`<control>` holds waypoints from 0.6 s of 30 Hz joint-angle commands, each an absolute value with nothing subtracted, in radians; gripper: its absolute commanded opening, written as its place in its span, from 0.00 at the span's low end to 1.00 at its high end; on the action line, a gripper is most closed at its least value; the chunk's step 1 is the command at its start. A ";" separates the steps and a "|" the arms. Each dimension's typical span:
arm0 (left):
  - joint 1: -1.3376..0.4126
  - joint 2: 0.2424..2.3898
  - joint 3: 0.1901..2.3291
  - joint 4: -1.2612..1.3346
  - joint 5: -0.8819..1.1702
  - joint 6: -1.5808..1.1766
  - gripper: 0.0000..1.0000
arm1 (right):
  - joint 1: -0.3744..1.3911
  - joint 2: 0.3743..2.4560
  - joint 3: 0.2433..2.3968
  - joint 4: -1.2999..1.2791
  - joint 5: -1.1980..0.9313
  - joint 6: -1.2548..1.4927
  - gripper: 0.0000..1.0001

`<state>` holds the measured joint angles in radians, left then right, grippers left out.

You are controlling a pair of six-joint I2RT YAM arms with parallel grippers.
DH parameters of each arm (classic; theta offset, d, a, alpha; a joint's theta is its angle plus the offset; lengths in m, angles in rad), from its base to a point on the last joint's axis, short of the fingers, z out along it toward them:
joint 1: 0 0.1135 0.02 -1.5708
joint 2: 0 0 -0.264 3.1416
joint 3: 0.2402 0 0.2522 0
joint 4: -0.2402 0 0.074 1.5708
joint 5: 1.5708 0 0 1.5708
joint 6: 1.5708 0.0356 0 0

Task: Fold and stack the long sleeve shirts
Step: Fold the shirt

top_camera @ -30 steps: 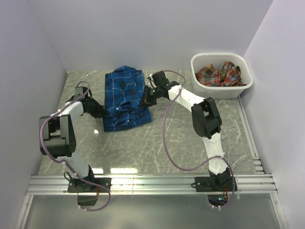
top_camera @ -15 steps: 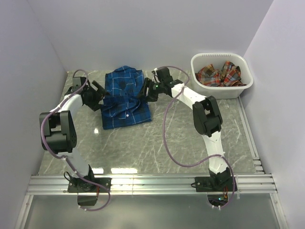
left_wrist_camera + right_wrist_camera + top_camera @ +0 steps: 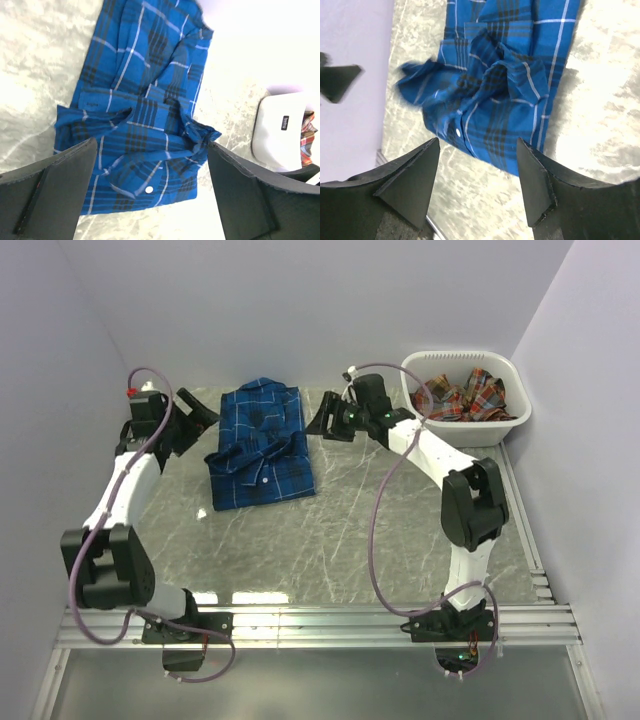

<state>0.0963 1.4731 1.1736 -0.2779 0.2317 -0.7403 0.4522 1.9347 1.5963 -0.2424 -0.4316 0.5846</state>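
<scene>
**Top external view.** The blue plaid shirt (image 3: 260, 445) lies flat on the worktop (image 3: 350, 530), partly folded. Its long axis runs from the back wall toward the arm bases, collar end farthest away. A bunched band of cloth, probably a sleeve, crosses its middle. The left claw (image 3: 196, 420) hangs just off the shirt's left edge, and the right claw (image 3: 320, 418) just off its far right edge. The garment therefore sits between them, each claw facing inward across its short axis. Both are spread open, hold nothing and are clear of the cloth. Neither arm looks clearly nearer. Well to the right of the blue shirt, the red-orange plaid shirt (image 3: 460, 395) sits crumpled in the white basket (image 3: 470, 430).

**Left wrist view.** The open left claw (image 3: 151, 146) frames the blue shirt (image 3: 145, 120) between its dark fingers (image 3: 55, 190), with nothing pinched. The crumpled band and a white button lie straight ahead, and the basket (image 3: 280, 130) is beyond the shirt.

**Right wrist view.** The right claw (image 3: 478, 142) is likewise apart and empty. The blue shirt (image 3: 505, 85) lies ahead of it, the rumpled band at centre.

The next fold likely depends on both claws reaching inward to opposite edges of this shirt.
</scene>
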 commanded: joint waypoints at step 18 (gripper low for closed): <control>0.023 1.367 1.002 -0.371 0.017 -0.876 0.97 | 0.537 1.896 1.293 -0.081 -0.387 0.574 0.70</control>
